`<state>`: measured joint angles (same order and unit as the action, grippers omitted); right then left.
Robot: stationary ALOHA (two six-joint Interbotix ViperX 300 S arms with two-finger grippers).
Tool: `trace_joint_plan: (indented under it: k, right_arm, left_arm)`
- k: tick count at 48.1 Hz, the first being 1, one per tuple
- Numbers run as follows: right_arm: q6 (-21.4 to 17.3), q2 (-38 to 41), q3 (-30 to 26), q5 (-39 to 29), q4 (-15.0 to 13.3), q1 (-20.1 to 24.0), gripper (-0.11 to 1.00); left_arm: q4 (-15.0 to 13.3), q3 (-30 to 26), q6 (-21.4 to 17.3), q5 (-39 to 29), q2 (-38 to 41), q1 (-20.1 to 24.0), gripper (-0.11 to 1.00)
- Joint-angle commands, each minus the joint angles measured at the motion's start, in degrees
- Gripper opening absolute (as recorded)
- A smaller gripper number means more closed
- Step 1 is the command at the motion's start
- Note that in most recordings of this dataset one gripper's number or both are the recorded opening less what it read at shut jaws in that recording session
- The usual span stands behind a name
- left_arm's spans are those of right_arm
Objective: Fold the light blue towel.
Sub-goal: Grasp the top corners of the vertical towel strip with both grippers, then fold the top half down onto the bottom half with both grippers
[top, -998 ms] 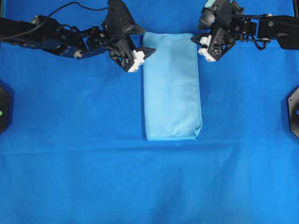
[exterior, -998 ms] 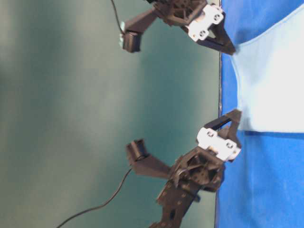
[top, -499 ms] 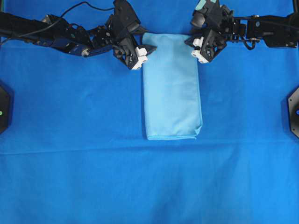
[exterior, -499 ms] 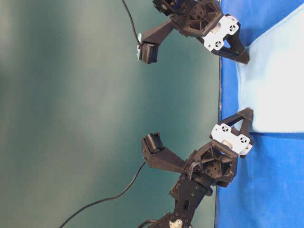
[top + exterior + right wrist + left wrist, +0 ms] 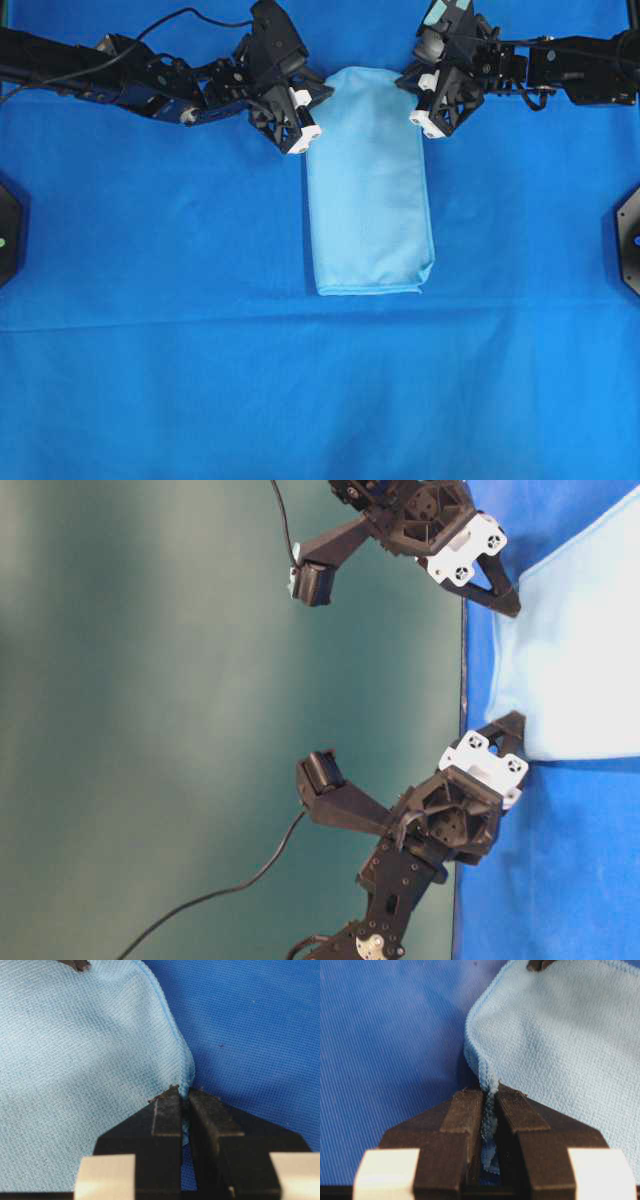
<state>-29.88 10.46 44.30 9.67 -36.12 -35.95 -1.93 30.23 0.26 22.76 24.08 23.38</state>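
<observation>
A: Dark blue cloth (image 5: 150,380) covers the whole table, and the towel (image 5: 368,200) lies on it as a long narrow strip, already doubled over, its far end up between the two arms.

B: And the pincers?

A: Both are clamped on that far end. The left pincer (image 5: 490,1110) has the towel's corner pinched between its fingers (image 5: 465,1115); you can see hem bunched in the slit. The right pincer (image 5: 184,1105) is shut on the opposite corner, with the edge curling into it.

B: So which step is this?

A: I'd say the grasp for the next fold is made: two far corners held, the near end (image 5: 370,288) lying free on the table.

B: What does the next move need?

A: Lifting both corners together and level, then carrying them toward the near end so the strip halves. If one arm leads, the edge will skew; if the lift is too low, the layers may drag and slide apart.
</observation>
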Motion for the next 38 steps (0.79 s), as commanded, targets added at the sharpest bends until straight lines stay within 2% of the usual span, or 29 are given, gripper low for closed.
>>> trace_joint_plan:
  k: [1, 10, 29, 38]
  right_arm:
    - [-0.2, -2.4, 0.0, -0.7, 0.4, -0.2, 0.03]
    - [-0.2, -5.7, -0.2, -3.6, 0.4, -0.2, 0.03]
    - [-0.3, -7.4, -0.6, -4.8, 0.3, -0.4, 0.03]
    - [-0.8, -13.1, 0.6, -7.8, 0.4, 1.1, 0.03]
  left_arm:
    - [0.2, -1.2, -0.8, 0.2, -1.9, 0.4, 0.03]
    - [0.2, -1.8, -3.8, -0.2, -3.1, 0.7, 0.03]
    - [0.2, -1.1, -4.0, -2.3, -6.2, 1.3, 0.03]
    - [0.2, -0.1, -4.2, -6.0, -12.0, 0.3, 0.03]
